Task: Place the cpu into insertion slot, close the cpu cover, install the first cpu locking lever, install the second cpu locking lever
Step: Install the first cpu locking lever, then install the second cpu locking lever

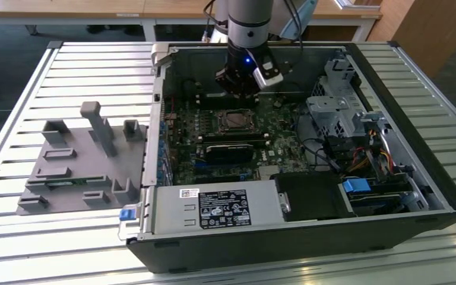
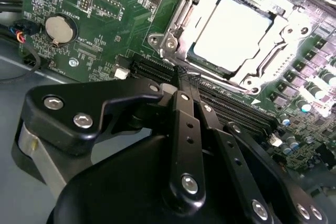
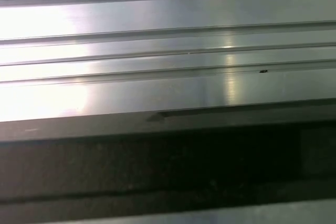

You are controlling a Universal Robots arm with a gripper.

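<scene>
Nearest in the exterior view, a grey fixture block lies on the slatted table at that view's left, beside the open computer case. Farther in, the cpu lies seated in the insertion slot on the motherboard, with the cpu cover down around it. The gripper hangs just beyond the slot, touching nothing; its jaws are shut.

The cpu is showing a pale, smooth metal face, glaring under light. The cpu cover is appearing as bright polished metal. The gripper linkage is presenting satin black, possibly anodised metal. The table is gleaming as ribbed aluminium.
</scene>
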